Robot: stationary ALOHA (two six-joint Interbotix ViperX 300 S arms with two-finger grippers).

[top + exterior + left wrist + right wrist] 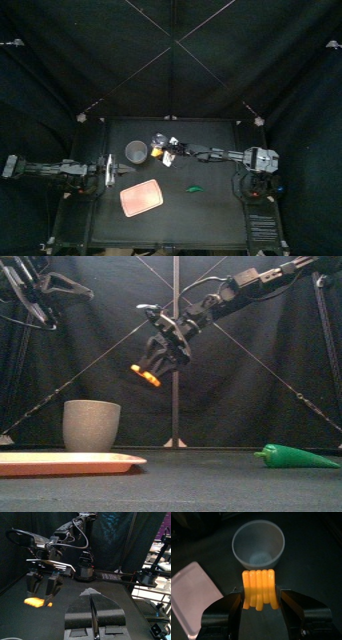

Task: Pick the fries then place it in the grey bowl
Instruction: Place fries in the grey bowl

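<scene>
Both jaws of your right gripper (260, 604) clamp the yellow fries (259, 587), raised off the surface (201, 491) near the grey bowl (91, 424) toward the back edge; your left gripper (92, 614) rests at the left edge, jaws together.

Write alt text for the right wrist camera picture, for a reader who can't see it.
The right gripper clamps a bunch of yellow-orange toy fries between its two black jaws. Beyond them stands the grey bowl, its open mouth empty, with the flat pink tray lying beside it on the black table.
</scene>
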